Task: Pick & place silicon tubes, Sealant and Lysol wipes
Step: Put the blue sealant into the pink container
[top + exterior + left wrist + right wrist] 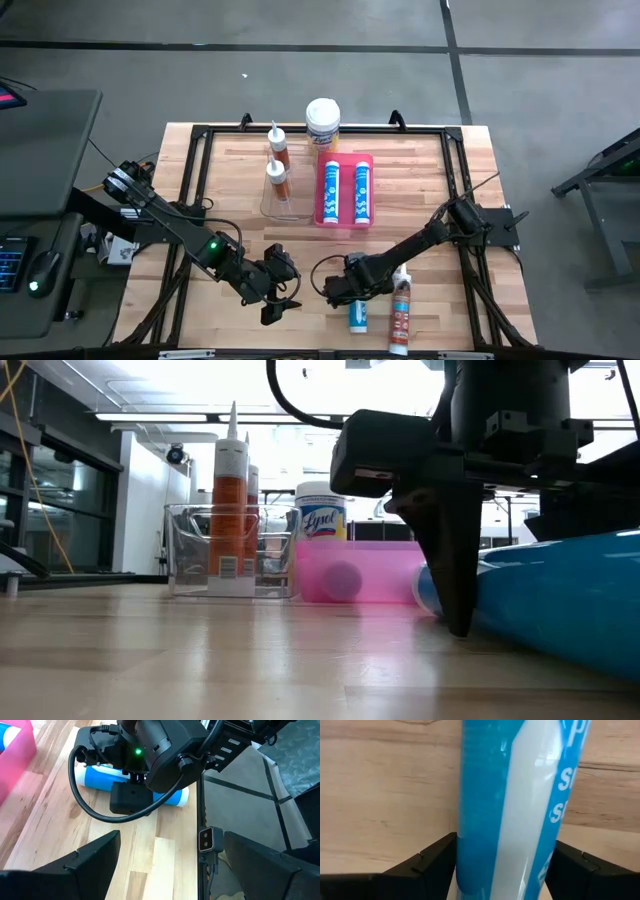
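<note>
From above, we are holding the right gripper (pixel 352 300) still around the blue tube (pixel 357 318) lying near the table's (pixel 470 215) front edge; its wrist view shows released fingers (pixel 427 865) straddling it, so we should be centering before clenching, left gripper (pixel 277 300) idling released, Lysol wipes (pixel 322 124) at the rear.

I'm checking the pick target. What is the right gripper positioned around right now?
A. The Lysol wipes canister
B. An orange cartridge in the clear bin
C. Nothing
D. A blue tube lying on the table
D: the right gripper straddles the blue tube lying flat on the table, a finger on each side.
</note>
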